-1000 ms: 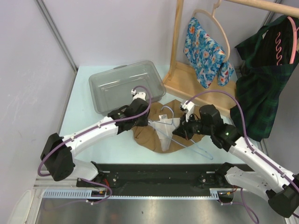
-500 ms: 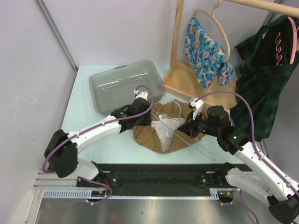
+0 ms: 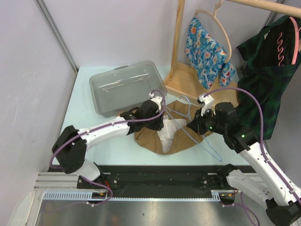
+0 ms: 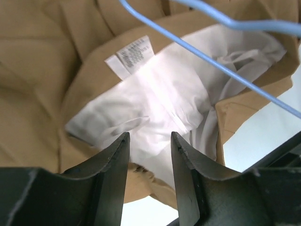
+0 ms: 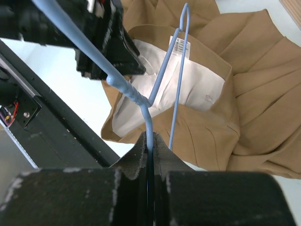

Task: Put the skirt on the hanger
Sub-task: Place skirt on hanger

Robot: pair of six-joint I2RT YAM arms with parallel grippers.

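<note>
A tan skirt (image 3: 145,137) with white lining (image 3: 168,133) lies crumpled on the table between the arms. My right gripper (image 3: 196,123) is shut on the neck of a blue wire hanger (image 3: 203,141), holding it tilted over the skirt's right side. In the right wrist view the hanger (image 5: 175,80) runs from my shut gripper (image 5: 150,141) across the lining of the skirt (image 5: 263,84). My left gripper (image 3: 162,123) is open and empty just above the lining. In the left wrist view its gripper (image 4: 149,141) straddles the white lining (image 4: 160,101), with the hanger wire (image 4: 225,70) crossing above.
A grey plastic bin (image 3: 124,84) sits behind the left arm. A wooden rack (image 3: 178,47) at the back right holds a floral garment (image 3: 204,52) and a dark plaid garment (image 3: 263,80). A black rail (image 3: 155,176) runs along the near edge.
My right gripper has carried the hanger up and to the right, away from the skirt's middle. My left gripper has moved right, over the white lining.
</note>
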